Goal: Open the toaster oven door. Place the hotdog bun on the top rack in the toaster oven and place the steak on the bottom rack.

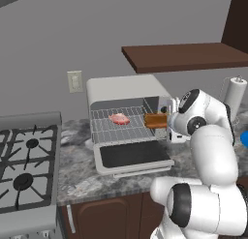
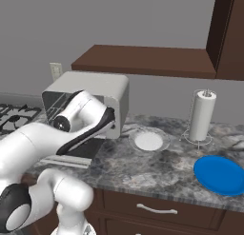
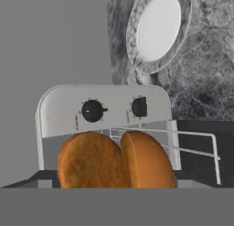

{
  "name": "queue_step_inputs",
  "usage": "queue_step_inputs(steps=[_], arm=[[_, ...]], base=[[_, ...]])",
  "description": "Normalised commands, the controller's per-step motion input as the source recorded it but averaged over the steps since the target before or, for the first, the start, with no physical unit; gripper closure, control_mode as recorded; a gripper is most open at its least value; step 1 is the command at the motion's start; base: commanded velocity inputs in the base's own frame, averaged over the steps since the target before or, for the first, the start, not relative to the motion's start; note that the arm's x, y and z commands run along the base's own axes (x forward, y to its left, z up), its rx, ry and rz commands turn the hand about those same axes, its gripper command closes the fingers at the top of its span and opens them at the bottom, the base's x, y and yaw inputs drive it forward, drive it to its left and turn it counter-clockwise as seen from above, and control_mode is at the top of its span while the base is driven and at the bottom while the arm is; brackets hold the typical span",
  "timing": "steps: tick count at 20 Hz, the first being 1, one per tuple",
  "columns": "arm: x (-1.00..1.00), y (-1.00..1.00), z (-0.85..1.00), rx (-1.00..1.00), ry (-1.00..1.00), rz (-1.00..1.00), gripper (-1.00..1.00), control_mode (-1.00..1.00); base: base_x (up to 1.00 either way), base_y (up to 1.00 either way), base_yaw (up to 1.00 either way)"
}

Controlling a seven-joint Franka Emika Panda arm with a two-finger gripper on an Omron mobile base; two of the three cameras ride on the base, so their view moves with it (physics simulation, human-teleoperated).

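Left of the oven sits the stove (image 1: pixel 24 160), black grates, well apart from the work. Next along, the toaster oven (image 1: pixel 127 88) on the worktop (image 1: pixel 77 177), w/ the toaster oven door (image 1: pixel 133 156) dropped flat toward the robot. The steak (image 1: pixel 119 119) lies on a wire rack (image 1: pixel 109 129) inside; which rack I cannot tell from this angle. Right of that, the hotdog bun (image 1: pixel 155 120) is at the oven's right front corner, at mouth height, carried at the pincer (image 1: pixel 167 120). Pincer jaws stand wide, apparently spanning the bun; contact itself hidden by the hand, so grip = judgement. Hand view: bun (image 3: pixel 116 160) fills the foreground, knobs (image 3: pixel 93 110) just behind, so bun looks lined up w/ the control panel, not the cavity. Step in hand, as I read it: bun onto top rack. To do it well: shift left until clear of the right wall, keep bun level, enter above the upper grid, lower, then release. Edges: right door post and cavity roof are near. Open room: above the flap, free. Further right, white dish (image 2: pixel 149 141), paper towel roll (image 2: pixel 201 116), blue plate (image 2: pixel 220 175), all well apart.
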Motion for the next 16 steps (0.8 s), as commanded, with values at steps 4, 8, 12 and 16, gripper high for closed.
queue_step_inputs(steps=[4,8,12,16], arm=[[0.07,0.39,0.47,-0.09,0.42,0.20,1.00,-1.00],[0.16,0.32,0.50,-0.17,0.51,0.05,1.00,-1.00],[0.21,0.29,0.56,-0.10,0.49,0.00,1.00,-1.00],[0.28,0.30,0.54,0.00,0.40,0.00,1.00,-1.00]], base=[[0.00,0.00,0.00],[0.00,0.00,0.00],[0.00,0.00,0.00],[0.00,0.00,0.00]])
